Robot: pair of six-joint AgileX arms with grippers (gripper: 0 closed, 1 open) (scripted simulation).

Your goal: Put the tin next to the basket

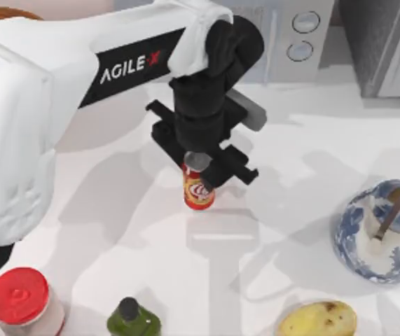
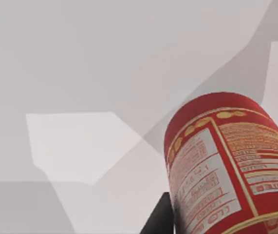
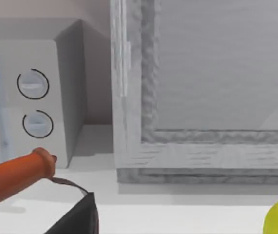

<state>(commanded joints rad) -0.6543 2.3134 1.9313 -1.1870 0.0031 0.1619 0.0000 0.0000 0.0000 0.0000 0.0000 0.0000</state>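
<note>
Clamping the tin [image 1: 199,190] from above at mid-bench, the left gripper [image 1: 201,170] holds it upright for carrying toward the basket [image 1: 3,12], glimpsed at the far-left corner.

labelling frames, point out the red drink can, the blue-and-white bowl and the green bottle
red drink can [image 1: 199,194]: top view, label front
blue-and-white ceramic bowl [image 1: 350,241]: top view, outer wall
green bottle [image 1: 134,323]: top view, shoulder

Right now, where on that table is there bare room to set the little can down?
Bare tabletop lies between the tin, held in the left hand, and the red-lidded jar. Another open stretch runs from the tin to the blue-and-white bowl. The near edge is crowded: jar, green bottle, potato.
</note>
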